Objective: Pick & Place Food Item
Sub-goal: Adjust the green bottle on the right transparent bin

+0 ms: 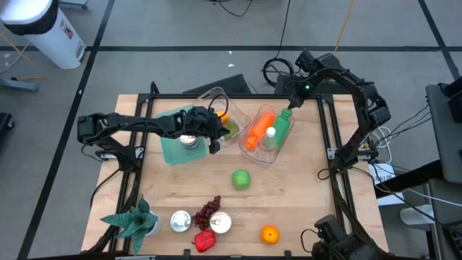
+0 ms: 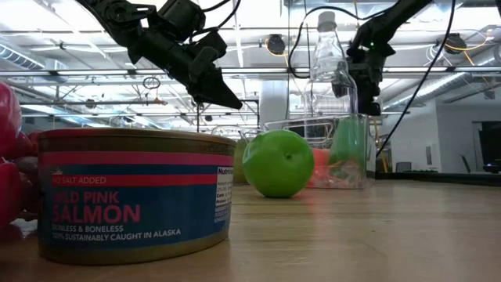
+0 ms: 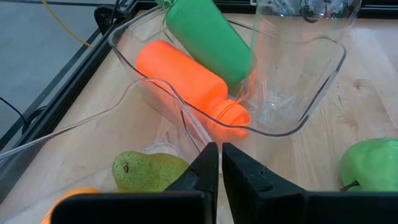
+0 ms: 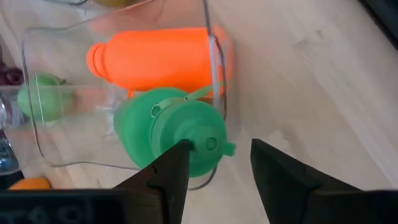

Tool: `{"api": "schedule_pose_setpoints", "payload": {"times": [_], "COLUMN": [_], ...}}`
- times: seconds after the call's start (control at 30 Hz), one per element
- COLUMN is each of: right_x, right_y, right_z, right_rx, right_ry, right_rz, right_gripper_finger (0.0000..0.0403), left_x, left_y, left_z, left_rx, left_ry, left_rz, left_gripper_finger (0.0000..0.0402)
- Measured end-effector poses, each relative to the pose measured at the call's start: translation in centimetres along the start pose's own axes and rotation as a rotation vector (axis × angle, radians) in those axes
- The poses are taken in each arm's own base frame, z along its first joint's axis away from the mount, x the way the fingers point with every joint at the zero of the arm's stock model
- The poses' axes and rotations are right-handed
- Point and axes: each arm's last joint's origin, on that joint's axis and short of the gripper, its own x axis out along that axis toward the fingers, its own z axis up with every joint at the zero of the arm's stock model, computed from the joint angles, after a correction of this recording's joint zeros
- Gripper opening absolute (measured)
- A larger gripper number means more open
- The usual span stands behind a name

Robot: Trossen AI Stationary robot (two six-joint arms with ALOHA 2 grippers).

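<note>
Nearest on the bench (image 1: 289,209), the orange (image 1: 269,234) sits well short of the clear bin (image 1: 254,153). Left claw (image 1: 215,141), fingers together and empty, hangs beside that bin. At the bin's far end, right claw (image 4: 217,167) hovers, fingers apart, over the green bottle (image 4: 165,134).

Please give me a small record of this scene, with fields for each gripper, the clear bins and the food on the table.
left gripper: shut, empty, over the bin with the pear
right gripper: open, just above the green bottle
right clear bin: holds green bottle, orange bottle, clear bottle
loose on table: green apple, orange, grapes, salmon can
</note>
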Motion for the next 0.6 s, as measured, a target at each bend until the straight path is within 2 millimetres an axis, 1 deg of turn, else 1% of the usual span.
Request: {"api": "schedule_pose_setpoints", "payload": {"times": [0.23, 0.43, 0.6], "right_x": [0.2, 0.28, 0.28], "right_y": [0.38, 0.45, 0.44], "right_z": [0.03, 0.35, 0.38], "right_rx": [-0.042, -0.058, -0.059], "right_ry": [0.015, -0.008, -0.011], "right_rz": [0.006, -0.002, -0.003], "right_gripper_finger": [0.0138, 0.0116, 0.0112], "left_x": [0.0, 0.0, 0.0], "left_y": [0.0, 0.0, 0.0], "left_z": [0.0, 0.0, 0.0], "left_rx": [0.002, 0.01, 0.01], "left_ry": [0.0, 0.0, 0.0], "left_rz": [0.0, 0.001, 0.001], "left_gripper_finger": [0.0031, 0.0031, 0.0031]}}
